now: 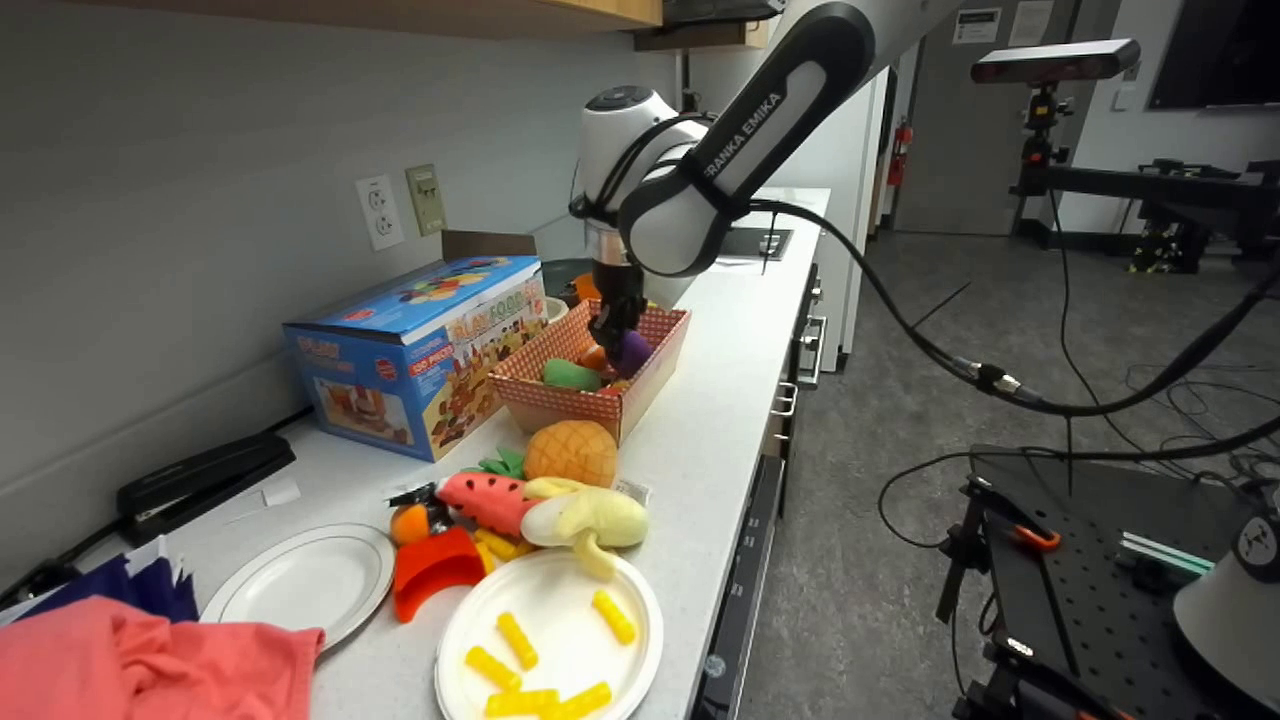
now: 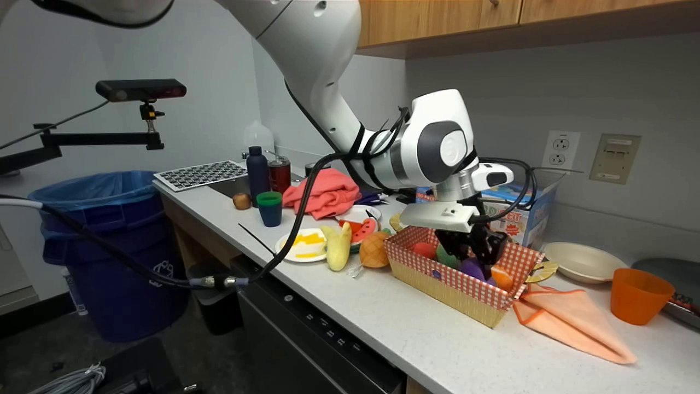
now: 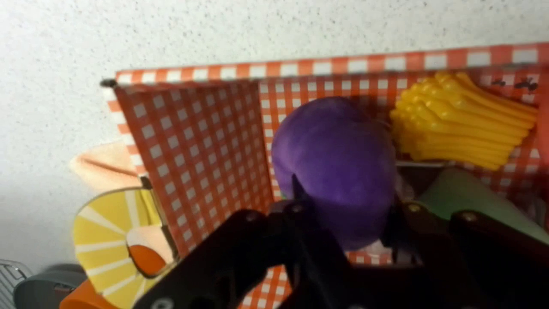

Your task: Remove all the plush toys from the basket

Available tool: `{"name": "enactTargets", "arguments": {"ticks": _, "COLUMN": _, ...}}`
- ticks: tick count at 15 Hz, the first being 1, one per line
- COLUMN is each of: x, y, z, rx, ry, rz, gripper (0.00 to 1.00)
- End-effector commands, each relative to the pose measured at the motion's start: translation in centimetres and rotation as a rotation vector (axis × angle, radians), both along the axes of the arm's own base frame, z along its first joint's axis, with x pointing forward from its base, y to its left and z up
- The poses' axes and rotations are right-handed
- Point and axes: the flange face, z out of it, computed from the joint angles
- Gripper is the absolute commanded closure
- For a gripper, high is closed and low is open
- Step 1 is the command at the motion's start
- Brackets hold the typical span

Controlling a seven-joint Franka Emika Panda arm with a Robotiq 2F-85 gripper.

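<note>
Plush toy (image 3: 336, 148), purple, is inside the basket (image 2: 437, 287), clamped between both sides of the tool (image 3: 346, 201).

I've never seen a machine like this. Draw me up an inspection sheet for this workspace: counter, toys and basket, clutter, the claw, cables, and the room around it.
Surface: white, speckled countertop.
Basket: stands on the countertop, red-and-white checked inside.
Toys inside: purple plush toy and green toy, among others.
Toys outside: pineapple, watermelon, banana.
Clutter: blue box beside the basket; white plate holding yellow pieces; orange cup.
Gripper: jaws on both sides of the purple plush toy, apparently gripping it.
Cables: black cable loops out past the countertop's edge.
Surroundings: wall outlet; blue bin on the floor beside the countertop.
People: nothing seen.
</note>
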Motion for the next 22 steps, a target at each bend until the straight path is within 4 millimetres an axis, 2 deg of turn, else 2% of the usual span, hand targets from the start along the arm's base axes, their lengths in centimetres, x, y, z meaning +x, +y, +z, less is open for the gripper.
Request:
{"name": "enactTargets", "arguments": {"ticks": 1, "x": 0.5, "y": 2.3, "z": 4.4, "rx": -0.002, "ry": -0.061, "rz": 0.028, "gripper": 0.93}}
{"name": "enactTargets", "arguments": {"ticks": 2, "x": 0.6, "y": 3.1, "z": 5.5, "rx": 0.001, "ry": -0.084, "rz": 0.046, "gripper": 0.97}}
{"name": "enactTargets", "arguments": {"ticks": 4, "x": 0.7, "y": 5.1, "z": 8.0, "rx": 0.006, "ry": -0.133, "rz": 0.087, "gripper": 0.94}}
{"name": "enactTargets", "arguments": {"ticks": 7, "x": 0.7, "y": 8.8, "z": 11.0, "rx": 0.033, "ry": -0.197, "rz": 0.160, "gripper": 0.95}}
{"name": "enactTargets", "arguments": {"ticks": 9, "x": 0.6, "y": 11.6, "z": 12.3, "rx": 0.066, "ry": -0.218, "rz": 0.224, "gripper": 0.95}}
{"name": "enactTargets", "arguments": {"ticks": 12, "x": 0.0, "y": 16.1, "z": 13.0, "rx": 0.103, "ry": -0.239, "rz": 0.343, "gripper": 0.95}}
{"name": "enactTargets", "arguments": {"ticks": 14, "x": -0.3, "y": 19.1, "z": 12.6, "rx": 0.141, "ry": -0.242, "rz": 0.427, "gripper": 0.95}}
{"name": "enactTargets", "arguments": {"ticks": 17, "x": -1.2, "y": 22.7, "z": 10.6, "rx": 0.193, "ry": -0.185, "rz": 0.528, "gripper": 0.95}}
{"name": "enactTargets", "arguments": {"ticks": 19, "x": -1.9, "y": 23.9, "z": 8.9, "rx": 0.198, "ry": -0.138, "rz": 0.571, "gripper": 0.95}}
{"name": "enactTargets", "arguments": {"ticks": 22, "x": -2.2, "y": 23.2, "z": 5.4, "rx": 0.168, "ry": -0.059, "rz": 0.582, "gripper": 0.95}}
